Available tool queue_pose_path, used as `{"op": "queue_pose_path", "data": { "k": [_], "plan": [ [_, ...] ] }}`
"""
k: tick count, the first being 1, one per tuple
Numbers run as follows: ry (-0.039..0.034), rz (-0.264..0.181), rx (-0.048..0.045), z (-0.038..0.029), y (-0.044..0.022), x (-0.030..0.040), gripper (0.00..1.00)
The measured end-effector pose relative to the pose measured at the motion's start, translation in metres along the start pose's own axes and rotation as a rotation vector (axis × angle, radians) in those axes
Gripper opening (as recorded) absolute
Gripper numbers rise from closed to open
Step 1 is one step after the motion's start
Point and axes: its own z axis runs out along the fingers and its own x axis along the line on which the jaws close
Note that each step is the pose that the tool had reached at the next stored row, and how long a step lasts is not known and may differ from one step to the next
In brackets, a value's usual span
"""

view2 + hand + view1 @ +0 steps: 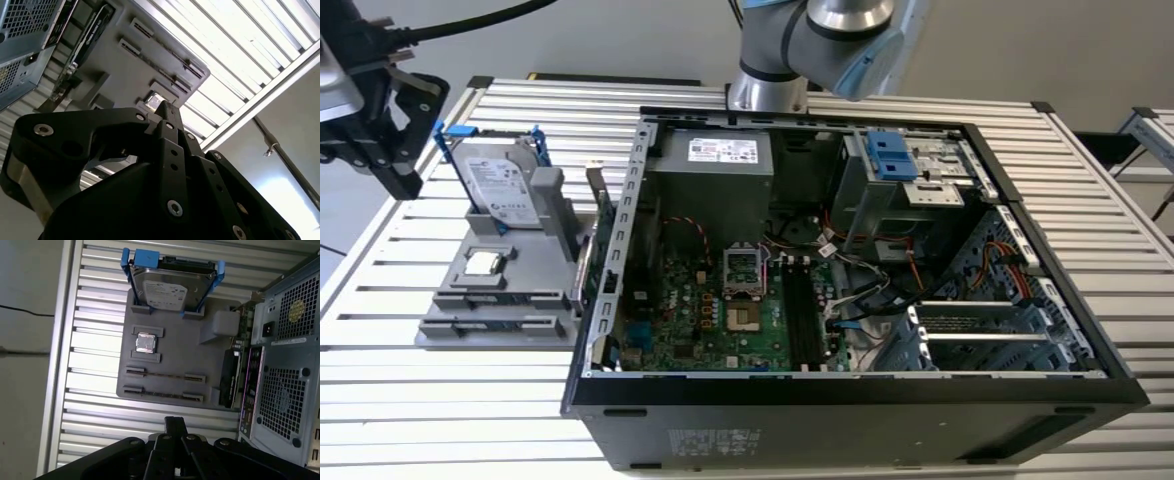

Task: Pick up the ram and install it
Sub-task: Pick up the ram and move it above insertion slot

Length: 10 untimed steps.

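Observation:
My black gripper (pixel 398 180) hangs over the table's edge at the exterior view's left, beside the grey holder (pixel 454 295) and touching nothing. Its tip also shows in both wrist views (pixel 175 421) (pixel 165 106). In the first wrist view the holder (pixel 170 355) lies below me. Two thin dark strips stand edge-on in its long slots. I take the nearer strip (pixel 165 375) for the ram, but its colour does not show. The motherboard's long black slots (pixel 801 320) lie inside the open case.
A silver hard drive with blue rails (pixel 500 180) stands at the back of the holder, and a small square processor chip (pixel 483 263) lies in the middle. A green card (pixel 596 205) stands between holder and case. The open computer case (pixel 854 390) stands at mid-table.

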Motion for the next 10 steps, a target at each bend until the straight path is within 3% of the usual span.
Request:
{"op": "queue_pose_path", "data": {
  "k": [10],
  "plan": [
    [0.0015, -0.026, -0.0005, 0.0, 0.0, 0.0, 0.0]
  ]
}}
